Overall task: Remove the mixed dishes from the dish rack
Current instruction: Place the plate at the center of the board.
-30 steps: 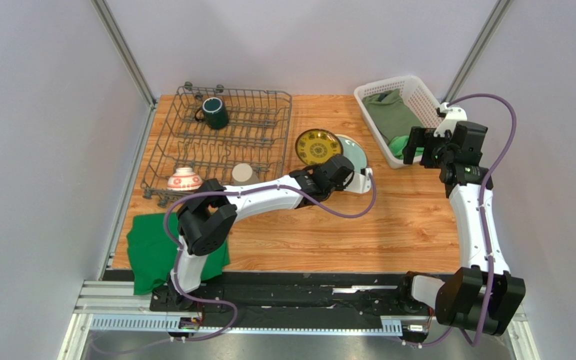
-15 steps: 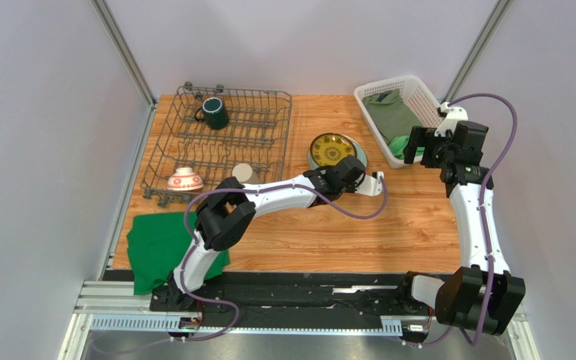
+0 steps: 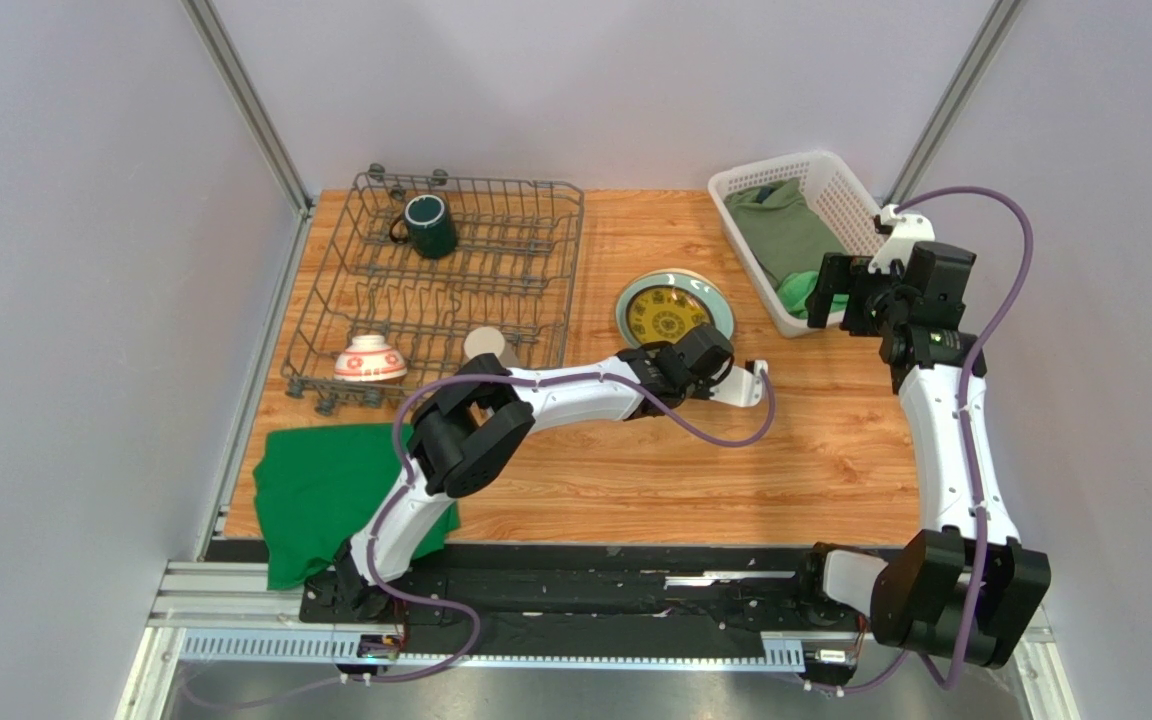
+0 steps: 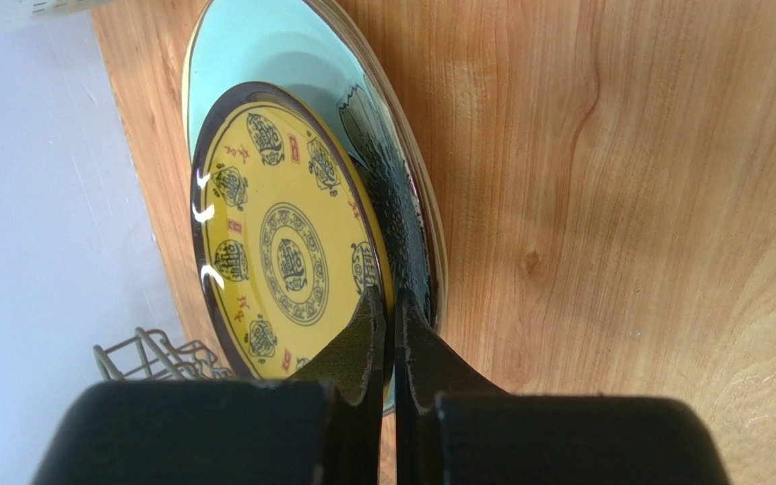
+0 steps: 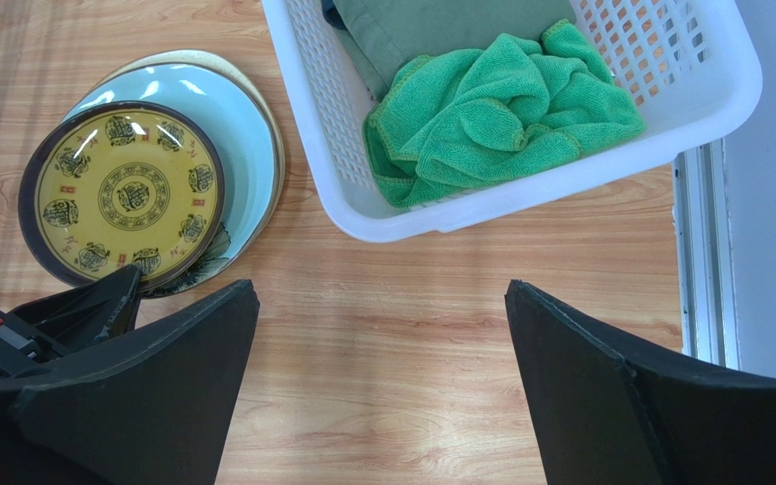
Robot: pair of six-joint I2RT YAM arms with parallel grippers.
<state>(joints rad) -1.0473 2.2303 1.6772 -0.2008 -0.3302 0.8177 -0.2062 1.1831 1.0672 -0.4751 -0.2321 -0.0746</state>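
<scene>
The yellow patterned plate [image 3: 668,314] lies on the pale teal plate [image 3: 711,294] on the table, right of the dish rack [image 3: 537,240]. My left gripper [image 3: 702,365] is shut on the yellow plate's near rim; in the left wrist view [image 4: 392,299] its jaws pinch that plate [image 4: 281,232] over the teal plate [image 4: 271,51]. The rack holds the dark green mug [image 3: 429,225], the red-and-white bowl [image 3: 369,359] and the beige cup [image 3: 485,345]. A cream dish shows under the teal plate. My right gripper [image 3: 838,293] is open and empty [image 5: 382,288] by the basket; both plates [image 5: 124,192] show at its left.
A white lattice basket [image 3: 720,185] with green cloths [image 5: 493,101] stands at the back right. A green cloth [image 3: 330,488] lies at the table's front left. Bare wood lies between the plates and the front edge.
My left gripper has moved right with the yellow plate and lowered it from a tilt beside the teal plate to lying on top of it. The right arm has not moved.
</scene>
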